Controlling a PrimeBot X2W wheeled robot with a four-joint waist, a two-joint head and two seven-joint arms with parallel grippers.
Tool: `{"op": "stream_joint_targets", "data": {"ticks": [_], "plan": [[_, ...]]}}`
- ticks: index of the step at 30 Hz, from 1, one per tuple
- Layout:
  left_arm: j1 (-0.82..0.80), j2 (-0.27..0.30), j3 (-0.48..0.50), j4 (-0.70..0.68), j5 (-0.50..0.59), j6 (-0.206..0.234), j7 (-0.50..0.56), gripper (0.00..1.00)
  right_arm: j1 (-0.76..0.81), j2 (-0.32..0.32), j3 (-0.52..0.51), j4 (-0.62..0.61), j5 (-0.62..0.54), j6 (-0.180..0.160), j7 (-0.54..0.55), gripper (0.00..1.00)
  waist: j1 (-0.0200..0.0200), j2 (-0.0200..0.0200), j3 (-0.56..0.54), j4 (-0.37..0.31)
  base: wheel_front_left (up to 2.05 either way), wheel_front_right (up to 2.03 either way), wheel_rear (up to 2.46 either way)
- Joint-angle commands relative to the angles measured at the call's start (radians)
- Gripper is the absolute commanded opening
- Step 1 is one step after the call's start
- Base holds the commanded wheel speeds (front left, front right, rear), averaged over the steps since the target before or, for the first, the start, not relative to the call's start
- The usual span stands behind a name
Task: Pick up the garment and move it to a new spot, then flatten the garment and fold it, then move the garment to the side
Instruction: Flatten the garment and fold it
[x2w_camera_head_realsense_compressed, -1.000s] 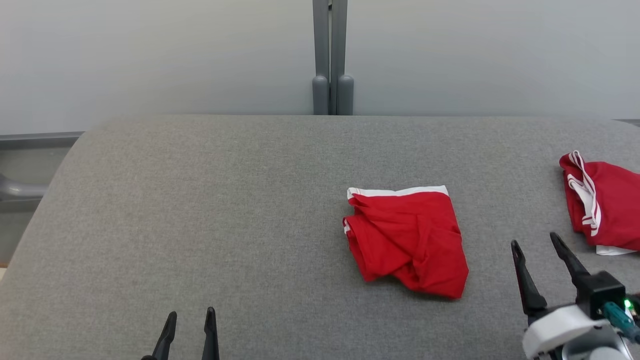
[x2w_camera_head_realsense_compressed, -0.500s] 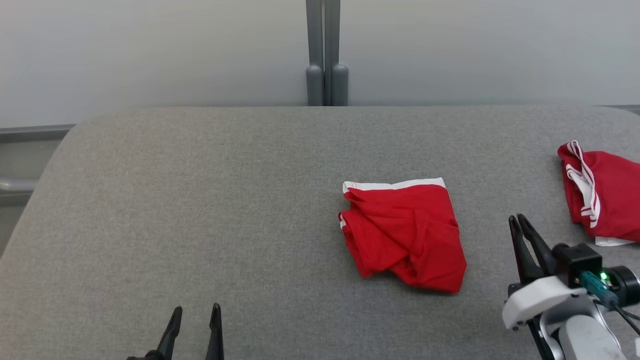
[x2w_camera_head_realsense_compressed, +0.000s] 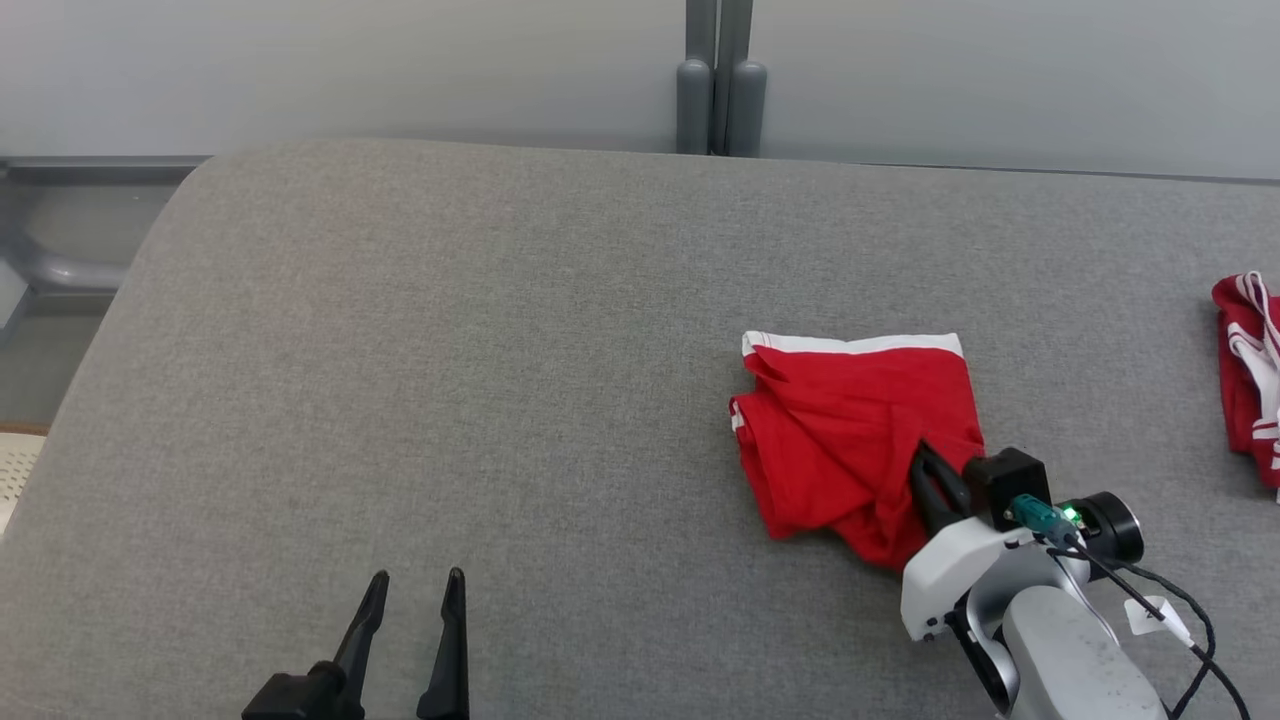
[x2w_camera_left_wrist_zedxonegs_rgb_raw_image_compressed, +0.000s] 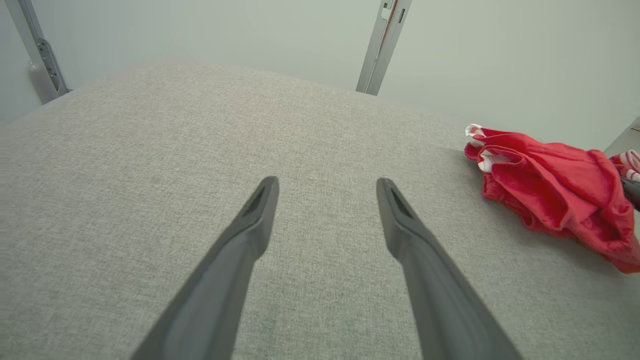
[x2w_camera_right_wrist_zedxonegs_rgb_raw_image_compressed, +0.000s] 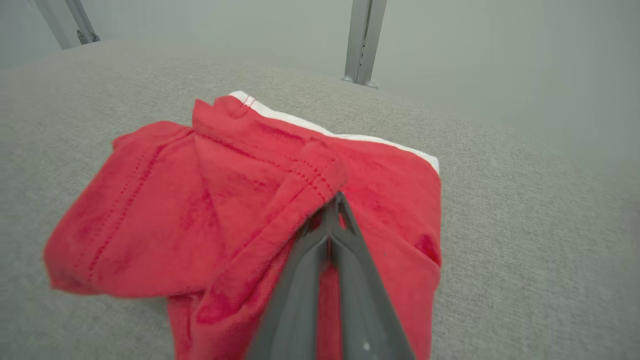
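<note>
Swinging in from the right, the right gripper (x2w_camera_right_wrist_zedxonegs_rgb_raw_image_compressed: 334, 202) now rests on the rumpled red shorts (x2w_camera_head_realsense_compressed: 850, 430), centre-right on the grey padded surface (x2w_camera_head_realsense_compressed: 500, 350), its fingers pressed together under a hem. The left gripper (x2w_camera_head_realsense_compressed: 418, 578) idles spread at lower left. With the tips closed, the cloth could get shoved and bunched rather than gripped.

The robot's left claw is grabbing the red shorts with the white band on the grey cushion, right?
No, it's the right gripper, not the left. The right wrist view shows it shut on a fold of the red cloth shorts with the white waistband on the grey fabric cushion. The left gripper is open.
</note>
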Motion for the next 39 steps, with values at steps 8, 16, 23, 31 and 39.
{"op": "stream_joint_targets", "data": {"ticks": [8, 16, 23, 31, 39], "plan": [[-0.006, 0.002, 0.012, 0.004, 0.008, -0.003, -0.002, 1.0, 0.008, 0.026, 0.183, -0.015, 0.043, -0.002, -0.003, 0.0, 0.0, 0.0, 0.006, 0.017, 0.0, 0.0, 0.0], [0.021, 0.002, 0.023, 0.009, 0.0, 0.004, -0.002, 1.0, 0.017, 0.014, 0.35, -0.007, 0.112, -0.002, -0.002, 0.0, 0.0, 0.0, -0.033, 0.0, 0.0, 0.0, 0.0], [0.055, 0.003, 0.062, -0.002, 0.019, 0.001, -0.002, 1.0, 0.125, -0.046, 0.231, -0.208, 0.146, -0.002, -0.002, 0.0, 0.0, 0.0, -0.088, -0.032, 0.0, 0.0, 0.0], [0.086, 0.002, 0.118, -0.007, 0.022, -0.014, -0.002, 1.0, 0.301, -0.112, -0.058, -0.409, 0.085, -0.002, -0.002, 1.0, 0.0, 0.0, -0.125, -0.073, 0.0, 0.0, 0.0], [0.097, 0.003, 0.136, 0.004, 0.043, -0.033, -0.002, 1.0, 0.409, -0.097, -0.311, -0.44, 0.024, -0.002, -0.002, 1.0, 0.0, 0.0, -0.141, -0.08, 0.0, 0.0, 0.0]]}}
